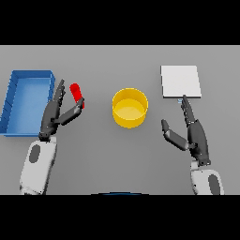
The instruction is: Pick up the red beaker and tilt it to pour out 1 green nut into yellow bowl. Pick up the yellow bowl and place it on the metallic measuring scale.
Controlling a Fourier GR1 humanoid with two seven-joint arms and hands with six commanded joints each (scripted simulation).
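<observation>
Your left hand [55, 115] sits beside the red beaker [76, 93] near the table's [117, 154] left side, fingers straight and thumb in front of the beaker, not yet clasping it. The blue tray [14, 101] lies at the left edge. The yellow bowl [130, 108] stands mid-table. Your right hand [194, 136] rests released, fingertips just below the scale [181, 81] toward the far right corner.
</observation>
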